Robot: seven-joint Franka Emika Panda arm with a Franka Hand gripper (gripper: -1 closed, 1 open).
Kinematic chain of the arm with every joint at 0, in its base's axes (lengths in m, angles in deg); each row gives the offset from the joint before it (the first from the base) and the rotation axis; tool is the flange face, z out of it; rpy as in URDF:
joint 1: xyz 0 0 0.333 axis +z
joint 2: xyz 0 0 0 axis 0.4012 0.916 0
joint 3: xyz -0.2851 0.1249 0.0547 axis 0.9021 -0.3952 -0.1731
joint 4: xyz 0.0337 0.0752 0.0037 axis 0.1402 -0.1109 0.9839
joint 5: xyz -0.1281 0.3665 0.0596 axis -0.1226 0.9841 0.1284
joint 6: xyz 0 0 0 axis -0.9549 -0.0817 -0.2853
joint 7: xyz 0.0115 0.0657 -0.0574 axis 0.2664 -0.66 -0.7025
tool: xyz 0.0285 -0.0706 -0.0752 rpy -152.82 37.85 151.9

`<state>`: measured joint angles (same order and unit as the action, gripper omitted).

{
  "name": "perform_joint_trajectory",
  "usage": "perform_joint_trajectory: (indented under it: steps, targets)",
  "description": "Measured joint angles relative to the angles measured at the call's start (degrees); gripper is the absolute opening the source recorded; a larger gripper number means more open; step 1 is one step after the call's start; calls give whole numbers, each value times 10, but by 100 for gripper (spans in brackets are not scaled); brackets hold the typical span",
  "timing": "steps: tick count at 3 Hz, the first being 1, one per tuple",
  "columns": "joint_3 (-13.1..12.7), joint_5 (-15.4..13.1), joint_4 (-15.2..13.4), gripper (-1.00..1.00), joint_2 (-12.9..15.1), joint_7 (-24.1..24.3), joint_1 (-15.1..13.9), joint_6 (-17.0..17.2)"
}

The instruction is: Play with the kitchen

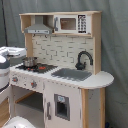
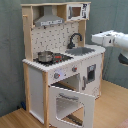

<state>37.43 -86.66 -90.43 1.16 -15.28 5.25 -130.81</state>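
Second exterior view | kitchen [image 2: 60, 65] stands on wood floor [image 2: 112, 107] | oven door [image 2: 72, 102] hangs open | arm [image 2: 111, 40] right of sink [image 2: 82, 50] | gripper state: cannot tell

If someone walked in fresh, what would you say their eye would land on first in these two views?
Probably the large white and light-wood toy kitchen filling the middle of both exterior views, with its oven door hanging open at the front in the second exterior view. Next, the shiny metal pot on the stovetop, and the white robot arm reaching in from the second exterior view's right, near the grey sink.
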Motion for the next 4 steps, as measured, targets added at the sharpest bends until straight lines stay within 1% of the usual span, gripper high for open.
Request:
perform_joint_trajectory:
  steps: [1,3,4]
  targets:
    - [19,0,26,100,23,-27,-26,-20]
    - [23,0,104,100,99,-46,-84,-42]
    - [30,0,143,100,140,-55,-114,-59]
